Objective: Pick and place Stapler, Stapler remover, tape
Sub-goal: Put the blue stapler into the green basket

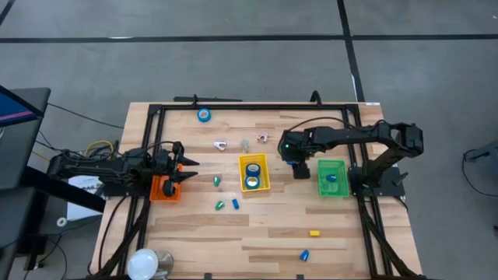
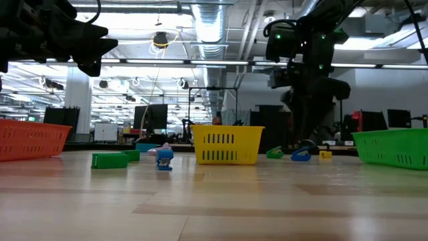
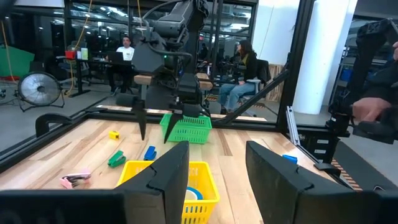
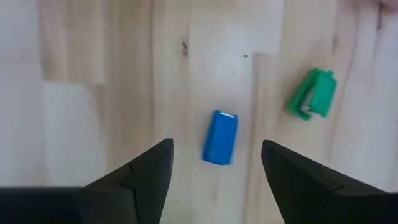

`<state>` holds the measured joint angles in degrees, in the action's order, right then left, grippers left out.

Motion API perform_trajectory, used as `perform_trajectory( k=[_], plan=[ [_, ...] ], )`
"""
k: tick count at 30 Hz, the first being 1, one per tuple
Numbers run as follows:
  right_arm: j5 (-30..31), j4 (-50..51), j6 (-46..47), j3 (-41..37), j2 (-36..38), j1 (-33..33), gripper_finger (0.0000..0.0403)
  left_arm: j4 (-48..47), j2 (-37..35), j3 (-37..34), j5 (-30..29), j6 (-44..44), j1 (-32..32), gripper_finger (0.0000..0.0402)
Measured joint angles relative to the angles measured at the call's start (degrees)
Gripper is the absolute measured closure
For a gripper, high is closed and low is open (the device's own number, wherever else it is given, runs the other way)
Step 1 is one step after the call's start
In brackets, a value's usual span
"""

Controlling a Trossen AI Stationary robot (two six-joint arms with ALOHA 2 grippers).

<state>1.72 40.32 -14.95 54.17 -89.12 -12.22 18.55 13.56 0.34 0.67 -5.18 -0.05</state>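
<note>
My right gripper (image 1: 300,171) hangs open between the yellow basket (image 1: 264,173) and the green basket (image 1: 332,165), fingers pointing down. In its wrist view the open fingers (image 4: 216,149) stand above a small blue block (image 4: 220,137) lying flat on the wood, with a green piece (image 4: 313,93) beside it. One blue tape roll (image 1: 204,115) lies flat near the far edge, and two more (image 1: 251,166) lie in the yellow basket. Pale stapler removers (image 1: 221,145) rest on the table. My left gripper (image 1: 191,170) waits open above the orange basket (image 1: 163,190).
Small green and blue pieces (image 1: 220,205) lie near the yellow basket, and a yellow piece (image 1: 314,232) and a blue one (image 1: 304,254) lie toward the near edge. A blue piece (image 1: 331,178) sits in the green basket. A black frame (image 1: 257,106) borders the table. People sit beyond it.
</note>
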Motion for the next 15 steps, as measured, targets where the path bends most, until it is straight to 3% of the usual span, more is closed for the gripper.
perform_trajectory(
  k=[5, 15],
  plan=[
    [-0.3, 0.0, 4.4, 0.0, -1.1, 0.2, 0.0153, 0.0, 0.0, 0.0, 0.0, 0.0, 0.0, 0.0252],
    [-2.9, -0.1, 4.5, 0.0, -1.2, -3.8, 0.0153, 0.0, 0.0, 0.0, 0.0, 0.0, 0.0, 0.0252]
  ],
)
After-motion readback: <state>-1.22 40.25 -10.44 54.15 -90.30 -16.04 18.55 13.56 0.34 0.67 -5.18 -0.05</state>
